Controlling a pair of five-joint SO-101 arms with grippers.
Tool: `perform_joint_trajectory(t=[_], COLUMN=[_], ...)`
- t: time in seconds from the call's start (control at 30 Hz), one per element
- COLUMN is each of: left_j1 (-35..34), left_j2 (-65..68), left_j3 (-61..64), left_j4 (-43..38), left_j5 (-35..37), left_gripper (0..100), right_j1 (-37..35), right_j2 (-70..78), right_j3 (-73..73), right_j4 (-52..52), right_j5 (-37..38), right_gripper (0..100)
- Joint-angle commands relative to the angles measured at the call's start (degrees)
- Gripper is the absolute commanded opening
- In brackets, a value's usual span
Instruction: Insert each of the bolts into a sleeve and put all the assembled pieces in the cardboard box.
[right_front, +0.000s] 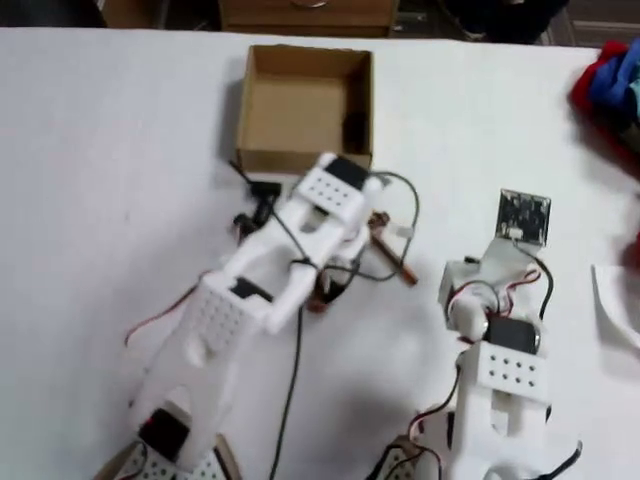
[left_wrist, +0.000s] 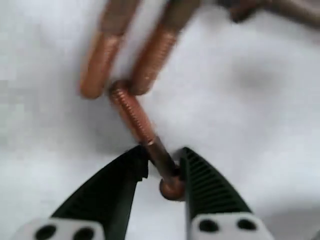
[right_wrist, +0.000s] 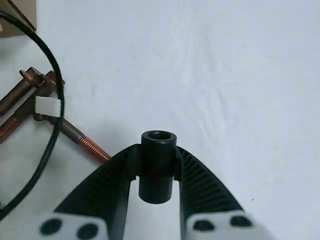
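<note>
Cardboard box (right_front: 305, 100) at table's far side. L arm (right_front: 300, 240) leans over the bolts just in front of it, R arm (right_front: 500, 370) well apart.

L wrist view: L gripper (left_wrist: 165, 170) clamped on a copper bolt (left_wrist: 142, 127) by the plain shank near its head. The threaded tip touches two other bolts (left_wrist: 150, 60).

R wrist view: R gripper (right_wrist: 156, 157) pinches a black sleeve (right_wrist: 158, 150), bore end poking past the fingertips.

Step, prob.: an insertion, nothing mated yet. Next calls for lifting the bolt and lining the tip up w/ the bore.
</note>
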Motion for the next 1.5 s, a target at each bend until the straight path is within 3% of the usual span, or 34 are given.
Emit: perform_joint_trajectory(t=[0.0, 0.33, 0.57, 0.73, 0.9, 1.17, 1.33, 1.47], left_j1=[-7.03, -17.93, -16.88, -16.18, -17.23, -18.64, -19.78, -20.04], left_j2=[0.44, -20.04, -33.05, -35.25, -35.16, -35.25, -35.87, -35.87], left_j3=[0.04, 2.15, 24.84, 36.09, 34.95, 33.71, 33.71, 33.89], left_j4=[0.79, 0.88, 0.79, 0.70, 0.18, -1.32, 0.44, 0.79], left_j5=[-20.84, -50.99, -63.74, -71.82, -71.91, -64.53, -63.38, -48.09], left_gripper=[3, 3, 3, 3, 4, 26, 31, 31], right_j1=[-0.48, -0.48, -0.48, -0.48, -0.57, -4.18, -4.53, -4.53], right_j2=[0.13, 0.48, 0.48, 0.57, 0.57, 0.48, 0.57, 0.57], right_j3=[-2.29, -2.20, -2.11, -2.11, -2.02, -0.97, -0.97, -0.97], right_j4=[-0.84, -1.27, -1.27, -1.27, -1.27, -1.27, -1.27, -1.36], right_j5=[-0.53, -0.88, -0.88, -0.88, -0.88, -0.53, -0.53, -0.53], right_gripper=[2.0, 2.0, 2.0, 2.0, 2.0, 2.0, 2.0, 2.0])
